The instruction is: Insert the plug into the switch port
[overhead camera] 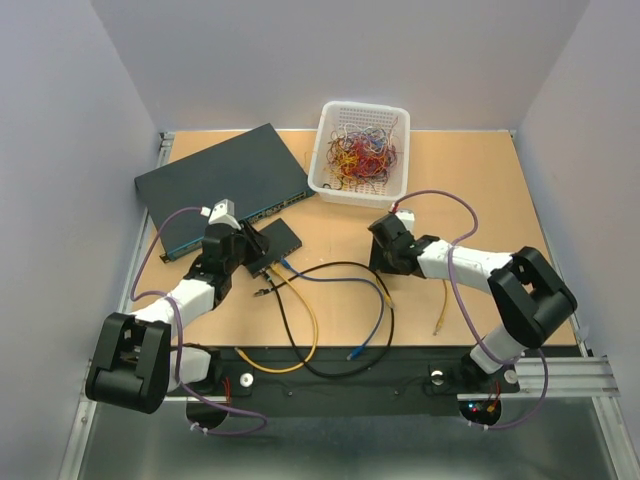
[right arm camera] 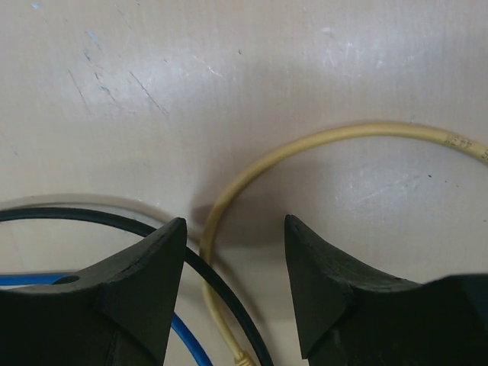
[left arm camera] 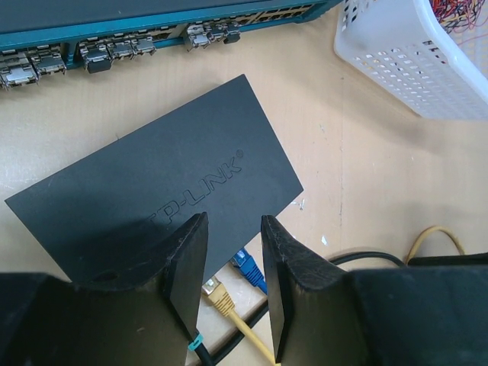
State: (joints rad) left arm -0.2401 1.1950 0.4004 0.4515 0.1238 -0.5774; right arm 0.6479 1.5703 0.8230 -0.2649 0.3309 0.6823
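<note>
The small black switch [left arm camera: 160, 191] lies flat, and its port edge faces my left gripper [left arm camera: 234, 221], so the sockets are hidden. My left gripper [overhead camera: 256, 256] hovers at that edge, open, with nothing between its fingers. Below the gap a yellow plug [left arm camera: 221, 297] lies on the table pointing at the switch. A blue plug [left arm camera: 248, 267] touches the edge; I cannot tell if it is seated. A black cable with a teal band [left arm camera: 197, 343] runs by the left finger. My right gripper [right arm camera: 235, 221] is open above a yellow cable [right arm camera: 252, 168], well right of the switch [overhead camera: 281, 238].
A large dark blue-grey box [overhead camera: 222, 185] with a row of ports [left arm camera: 114, 49] lies behind the switch. A white basket [overhead camera: 322, 180] of coloured wires stands at the back. Black [overhead camera: 385, 320], blue [overhead camera: 375, 325] and yellow [overhead camera: 305, 325] cables loop over the table's middle; another yellow cable [overhead camera: 440, 318] lies at the right.
</note>
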